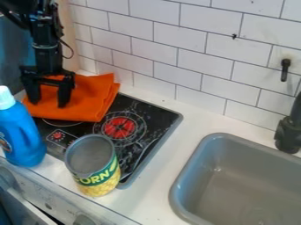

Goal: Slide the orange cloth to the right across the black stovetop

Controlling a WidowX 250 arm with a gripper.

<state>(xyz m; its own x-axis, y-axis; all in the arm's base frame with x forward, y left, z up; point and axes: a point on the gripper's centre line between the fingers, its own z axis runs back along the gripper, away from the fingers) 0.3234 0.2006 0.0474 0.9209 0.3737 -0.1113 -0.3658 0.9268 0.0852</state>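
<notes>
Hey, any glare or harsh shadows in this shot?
Camera view: soft, fairly even light on the tiled wall; camera view: a small highlight inside the sink; camera view: pale streaks on the stove, whether glare or markings I cannot tell.

Upper left: black arm (45,40) came in from the top edge, hung near-vertical, gripper (48,103) pointed down, two fingers (64,95) parted wide.

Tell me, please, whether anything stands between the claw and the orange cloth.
Nothing visible does: the claw is right over the orange cloth, its fingers apart. The blue bottle and the can stand nearer the camera, outside that gap.
</notes>
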